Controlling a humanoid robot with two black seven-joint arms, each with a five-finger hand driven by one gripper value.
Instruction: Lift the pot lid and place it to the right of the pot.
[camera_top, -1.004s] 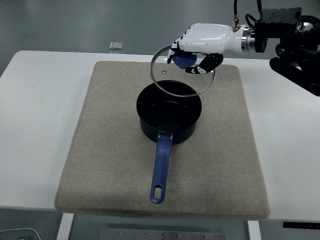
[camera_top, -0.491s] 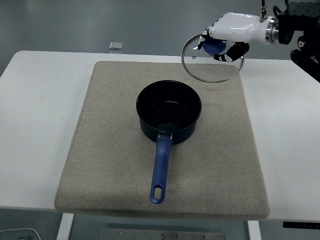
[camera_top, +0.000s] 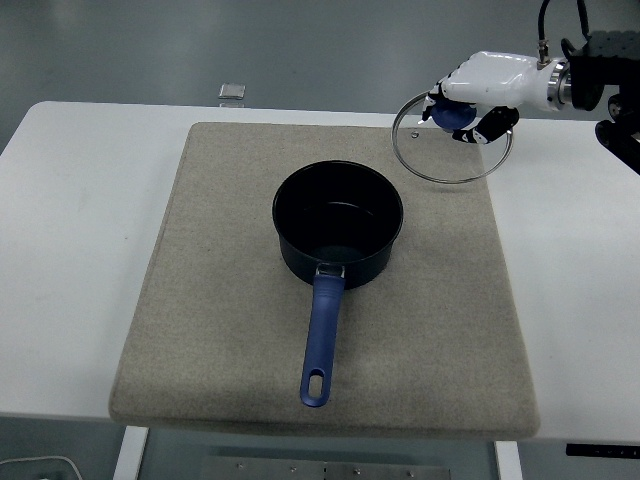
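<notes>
A dark blue pot (camera_top: 338, 222) with a long blue handle (camera_top: 320, 338) stands uncovered in the middle of a grey mat (camera_top: 200, 300), handle pointing toward the near edge. The round glass lid (camera_top: 450, 150) with a metal rim hangs in the air above the mat's far right corner, tilted toward me. My right hand (camera_top: 462, 112), white with black fingertips, is shut on the lid's blue knob (camera_top: 452, 115). The lid is well clear of the pot, up and to its right. The left arm is out of view.
The grey mat covers most of the white table (camera_top: 70, 200). A small grey square object (camera_top: 232, 91) lies at the table's far edge. Bare table (camera_top: 580, 300) shows to the right of the mat.
My right hand has carried the lid away from above the pot's far rim, rightward, to the mat's far right corner. The pot has not moved.
</notes>
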